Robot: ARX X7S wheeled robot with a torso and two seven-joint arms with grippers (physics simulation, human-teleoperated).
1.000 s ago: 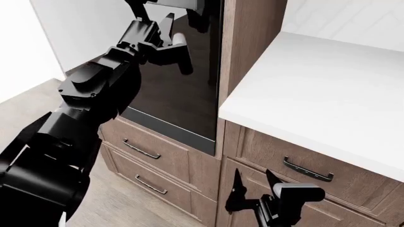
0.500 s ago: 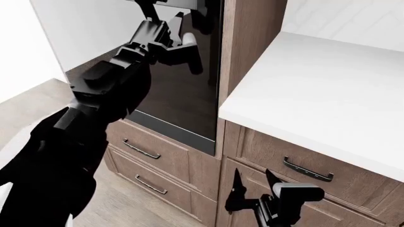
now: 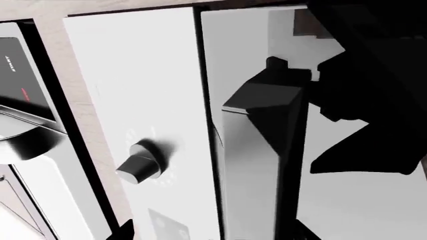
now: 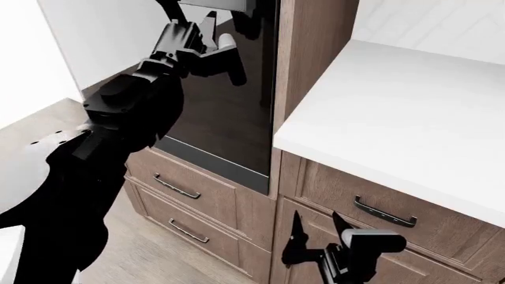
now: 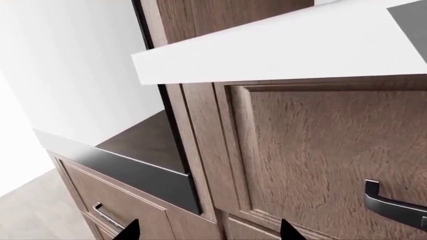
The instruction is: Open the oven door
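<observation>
The oven door (image 4: 225, 124) is a glossy black glass panel with a grey lower frame, set in the tall wood cabinet. Its grey bar handle (image 4: 226, 47) runs near the door's top edge. My left gripper (image 4: 211, 40) is up at that handle. In the left wrist view the handle (image 3: 257, 170) lies between the two dark fingertips (image 3: 124, 233) of the left gripper (image 3: 213, 236), whose jaws stand wide apart. My right gripper (image 4: 314, 236) hangs low by the drawers, open and holding nothing. The right wrist view shows the door's grey bottom frame (image 5: 127, 170).
A white control panel with a round knob (image 3: 140, 167) sits beside the handle. Brown wood drawers with dark pulls (image 4: 175, 186) lie under the oven. A white countertop (image 4: 410, 118) juts out at the right above more drawers (image 4: 384, 213). Wood floor (image 4: 158, 260) lies below.
The left arm has shifted: its gripper stayed up at the handle, moving only slightly. The right arm has not moved. The door's position looks unchanged.
</observation>
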